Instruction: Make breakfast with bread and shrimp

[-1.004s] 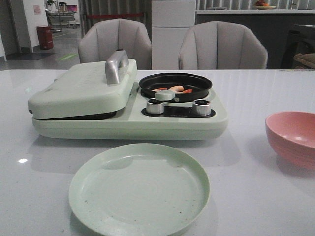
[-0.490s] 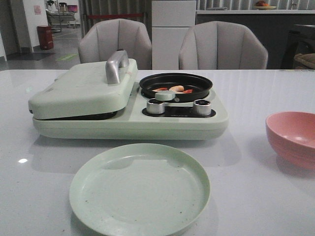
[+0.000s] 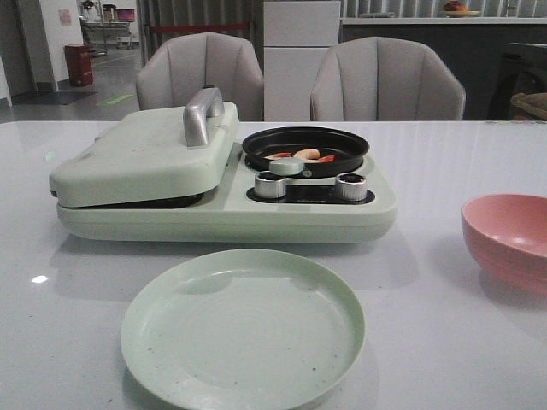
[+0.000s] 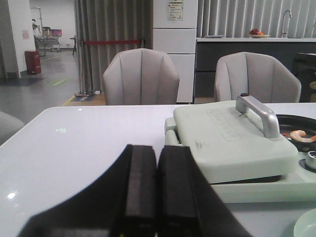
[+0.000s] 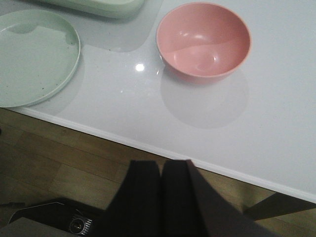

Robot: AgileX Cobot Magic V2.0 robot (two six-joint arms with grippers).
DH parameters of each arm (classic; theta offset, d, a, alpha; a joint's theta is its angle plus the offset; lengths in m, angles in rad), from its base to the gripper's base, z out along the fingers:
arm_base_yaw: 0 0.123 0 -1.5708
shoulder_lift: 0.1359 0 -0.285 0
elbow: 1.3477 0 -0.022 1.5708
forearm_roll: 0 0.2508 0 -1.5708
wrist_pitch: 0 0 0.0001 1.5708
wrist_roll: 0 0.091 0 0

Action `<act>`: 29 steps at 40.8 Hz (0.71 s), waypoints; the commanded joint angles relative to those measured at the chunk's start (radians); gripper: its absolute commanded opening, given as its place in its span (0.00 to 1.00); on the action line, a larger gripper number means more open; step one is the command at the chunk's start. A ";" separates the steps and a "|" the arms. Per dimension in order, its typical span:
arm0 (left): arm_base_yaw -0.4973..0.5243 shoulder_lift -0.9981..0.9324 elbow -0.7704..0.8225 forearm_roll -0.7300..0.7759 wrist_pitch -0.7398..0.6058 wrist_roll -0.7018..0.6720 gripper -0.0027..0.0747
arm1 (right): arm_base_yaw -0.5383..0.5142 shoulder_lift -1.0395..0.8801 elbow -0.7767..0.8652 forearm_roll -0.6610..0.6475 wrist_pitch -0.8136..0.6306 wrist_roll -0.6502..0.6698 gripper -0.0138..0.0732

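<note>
Several small orange-pink shrimp (image 3: 301,155) lie in the black round pan (image 3: 305,149) on the right half of the pale green breakfast maker (image 3: 222,184); one shrimp shows in the left wrist view (image 4: 301,135). The maker's lid (image 3: 149,152) with its silver handle (image 3: 202,115) is closed. The bread is hidden or out of view. My left gripper (image 4: 157,153) is shut and empty, above the table to the left of the maker. My right gripper (image 5: 162,168) is shut and empty, off the table's front edge over the floor. Neither gripper shows in the front view.
An empty pale green plate (image 3: 243,327) lies in front of the maker; it also shows in the right wrist view (image 5: 32,55). An empty pink bowl (image 3: 510,238) stands at the right, also in the right wrist view (image 5: 203,39). Two grey chairs (image 3: 201,75) stand behind the table.
</note>
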 commanded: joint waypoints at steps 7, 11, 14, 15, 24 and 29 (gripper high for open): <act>0.026 -0.019 0.030 -0.011 -0.091 0.002 0.17 | 0.001 0.008 -0.023 -0.004 -0.065 -0.004 0.20; 0.044 -0.019 0.030 -0.011 -0.091 0.002 0.16 | 0.001 0.008 -0.023 -0.004 -0.065 -0.004 0.20; 0.056 -0.019 0.030 -0.011 -0.091 0.002 0.17 | 0.001 0.008 -0.023 -0.004 -0.065 -0.004 0.20; 0.056 -0.019 0.030 -0.011 -0.091 0.002 0.16 | 0.001 0.008 -0.023 -0.004 -0.065 -0.004 0.20; 0.056 -0.019 0.030 -0.011 -0.091 0.002 0.16 | 0.001 0.008 -0.023 -0.004 -0.065 -0.004 0.20; 0.056 -0.019 0.030 -0.011 -0.091 0.002 0.16 | 0.001 0.008 -0.023 -0.004 -0.065 -0.004 0.20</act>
